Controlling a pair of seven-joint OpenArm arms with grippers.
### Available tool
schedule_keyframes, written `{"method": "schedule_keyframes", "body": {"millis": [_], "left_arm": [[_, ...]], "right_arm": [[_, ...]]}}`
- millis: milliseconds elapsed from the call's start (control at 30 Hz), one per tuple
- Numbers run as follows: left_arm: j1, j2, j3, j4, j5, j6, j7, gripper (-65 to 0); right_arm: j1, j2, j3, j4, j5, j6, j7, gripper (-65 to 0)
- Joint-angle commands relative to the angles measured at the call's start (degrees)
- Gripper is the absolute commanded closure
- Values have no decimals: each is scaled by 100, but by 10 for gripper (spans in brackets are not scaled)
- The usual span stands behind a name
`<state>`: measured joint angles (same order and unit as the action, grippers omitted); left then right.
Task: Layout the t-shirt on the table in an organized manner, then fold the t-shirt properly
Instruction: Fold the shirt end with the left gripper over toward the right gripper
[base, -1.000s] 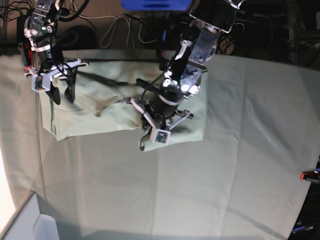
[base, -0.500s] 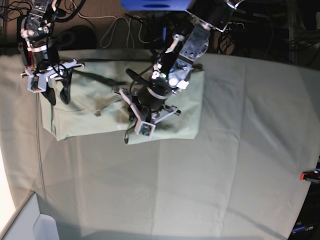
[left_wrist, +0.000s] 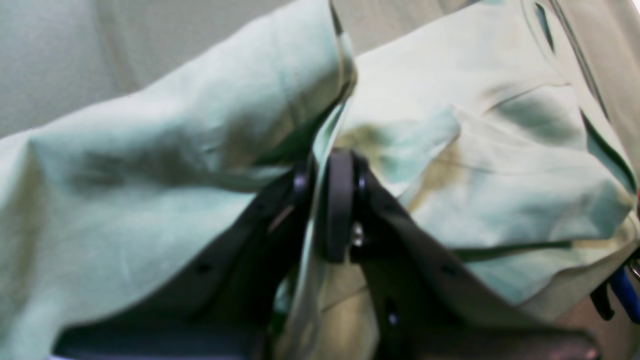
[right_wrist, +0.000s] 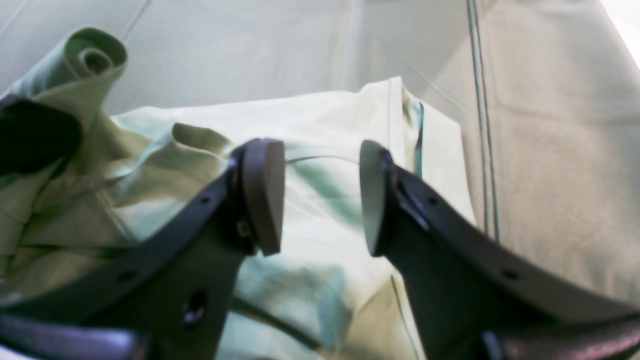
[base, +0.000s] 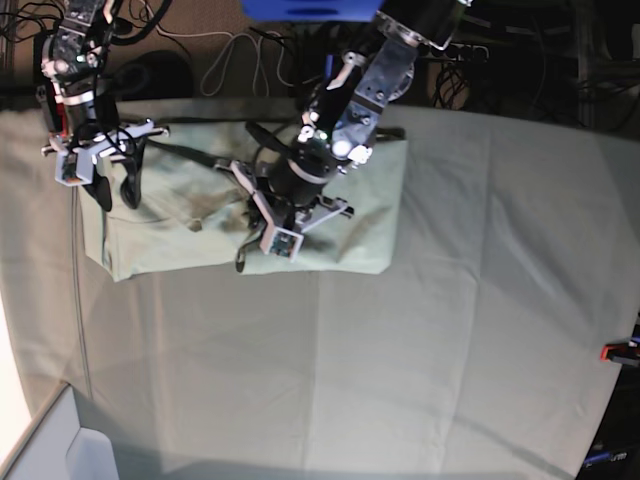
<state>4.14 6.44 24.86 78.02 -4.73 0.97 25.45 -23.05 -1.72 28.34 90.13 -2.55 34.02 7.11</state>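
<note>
The t-shirt (base: 200, 215) lies in the upper left of the base view, a soft pale mint rectangle partly doubled over on itself, near the far edge of the surface (base: 450, 330). The left tool (left_wrist: 336, 210), at the middle of the shirt, is clenched on a thin ridge of the fabric, which rises in a loose fold on either side of its dark flat pads. The likely risk is that this pinch takes more than one layer, so a pull would drag the whole bundle and crease it instead of opening it; the limp cloth could also slip free. The right tool (right_wrist: 317, 197) hangs released above the shirt's left end, grasping nothing. The surface's greyer covering is creased and matte.
</note>
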Motion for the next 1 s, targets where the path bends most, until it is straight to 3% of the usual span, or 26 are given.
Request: {"method": "schedule_keyframes", "body": {"millis": [0,167,433,667,967], "left_arm": [[-49,90,24,62,-15,-66,-114,0],[-49,99,50,53,-24,-75,-114,-35],[-58,-50,657,290,-24,-84,-114,-348],[285,-569,261,1636,-24,-31,-123,-274],[390,-850,-495,941,-24,-75,299,-262]], "right_arm": [[6,44,19,82,92,40,163,-253],[6,44,19,82,92,40,163,-253],[-20,44,19,91,92,40,163,-253],[-12,44,19,126,92,40,163,-253],[-3,27,-7,126,92,40,163,-253]]}}
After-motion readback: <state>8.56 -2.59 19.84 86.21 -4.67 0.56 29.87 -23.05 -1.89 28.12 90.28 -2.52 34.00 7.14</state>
